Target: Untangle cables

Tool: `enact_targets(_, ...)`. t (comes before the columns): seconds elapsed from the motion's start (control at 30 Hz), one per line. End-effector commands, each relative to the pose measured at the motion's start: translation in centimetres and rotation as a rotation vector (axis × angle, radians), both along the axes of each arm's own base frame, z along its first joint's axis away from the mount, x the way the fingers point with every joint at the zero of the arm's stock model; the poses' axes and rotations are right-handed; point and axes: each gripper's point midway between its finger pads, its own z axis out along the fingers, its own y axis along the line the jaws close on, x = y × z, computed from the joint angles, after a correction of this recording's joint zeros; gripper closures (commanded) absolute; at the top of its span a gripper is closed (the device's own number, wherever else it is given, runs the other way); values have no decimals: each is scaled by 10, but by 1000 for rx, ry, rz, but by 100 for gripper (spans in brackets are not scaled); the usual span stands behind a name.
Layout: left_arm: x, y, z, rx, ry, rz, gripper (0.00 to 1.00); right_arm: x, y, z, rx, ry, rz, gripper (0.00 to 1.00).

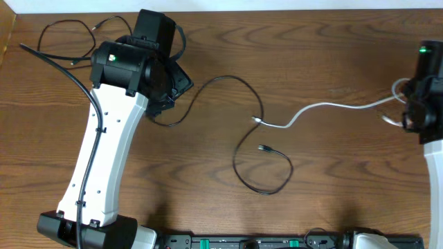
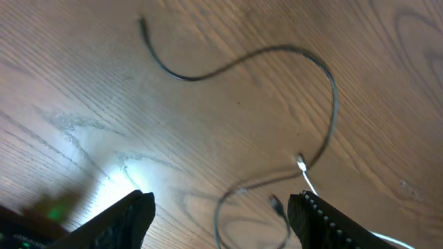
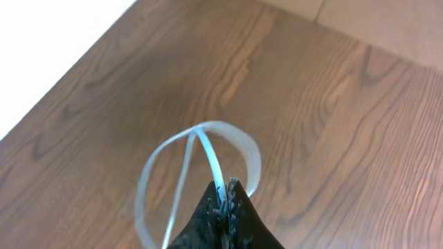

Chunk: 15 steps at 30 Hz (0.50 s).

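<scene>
One snag looks left: white cable (image 1: pixel 332 105), clenched in right tool (image 3: pixel 225 187), ends just beside black cable (image 2: pixel 190 78) under released left tool (image 2: pixel 221 204).

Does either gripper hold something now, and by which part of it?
The right gripper is shut on the white cable, pinching its looped part near one end. The left gripper is open and holds nothing.

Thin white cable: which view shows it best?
Overhead: the thin white cable shows its run from plug to right pincer. Right wrist shows only the gripped loop; left wrist only its plug end.
</scene>
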Motion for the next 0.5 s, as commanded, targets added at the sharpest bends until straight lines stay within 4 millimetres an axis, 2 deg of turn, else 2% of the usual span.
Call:
enact_targets(0.0, 2, 4, -1, 26, 1, 2, 32, 5, 6, -6, 128, -41, 25, 99)
enact_targets(0.13, 2, 4, -1, 26, 1, 2, 32, 9, 12, -11, 151, -26, 59, 98)
enact_targets(0.17, 2, 4, -1, 26, 1, 2, 32, 11, 14, -13, 154, -16, 68, 94)
enact_targets(0.23, 2, 4, -1, 26, 1, 2, 33, 11, 15, -20, 167, 9, 73, 67)
enact_targets(0.33, 1, 4, -2, 26, 2, 2, 32, 15, 25, -36, 228, 56, 107, 22)
enact_targets(0.37, 1, 4, -2, 26, 2, 2, 32, 18, 33, -42, 262, 77, 148, 12)
enact_targets(0.4, 1, 4, -2, 26, 2, 1, 32, 21, 39, -47, 281, 96, 193, 7)
enact_targets(0.47, 1, 4, -2, 26, 2, 1, 32, 29, 56, -57, 333, 135, 312, 1)
